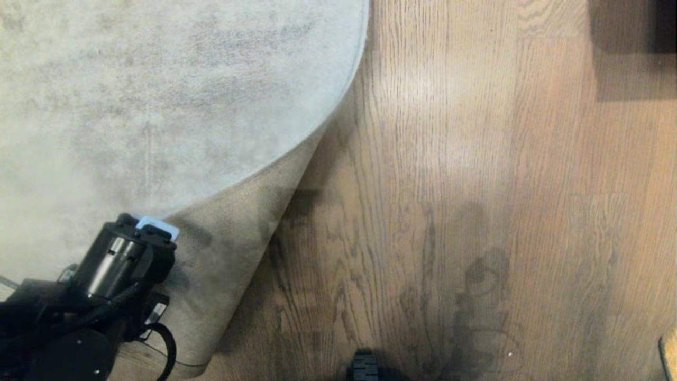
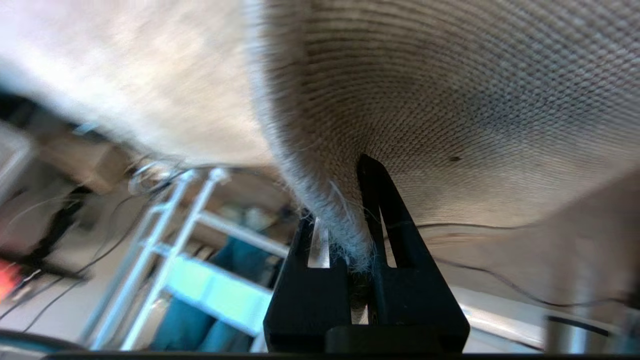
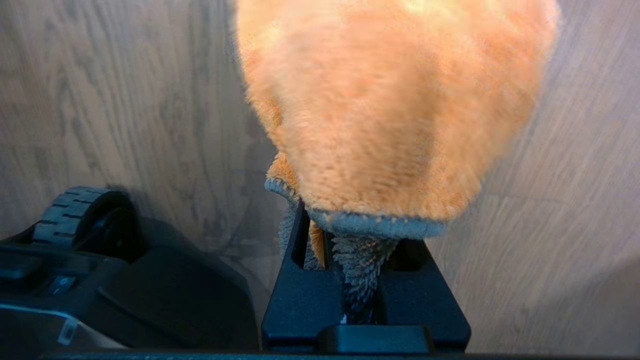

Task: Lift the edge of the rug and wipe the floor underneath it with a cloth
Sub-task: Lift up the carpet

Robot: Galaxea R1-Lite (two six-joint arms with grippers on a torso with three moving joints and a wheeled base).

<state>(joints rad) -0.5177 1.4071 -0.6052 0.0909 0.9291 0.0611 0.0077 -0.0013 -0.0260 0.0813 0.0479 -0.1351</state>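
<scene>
The rug edge (image 1: 296, 159) was peeled up and folded back toward your left, its beige woven backing (image 1: 232, 248) turned upward over the pale grey pile. Your left gripper (image 2: 350, 235) had its jaws pressed together on that border, pinching it with the pile on one side and the backing on the other. In the head view the left arm (image 1: 113, 264) sat at the lower left, over the folded corner. The floor (image 1: 449, 185) lay bare to the right of the fold, brown planks with a sheen. Your right gripper (image 3: 345, 260) hung over the planks beside the base wheel (image 3: 80, 210), jaws clamped on the cloth (image 3: 395, 110), which looked bunched, though it was blurred.
</scene>
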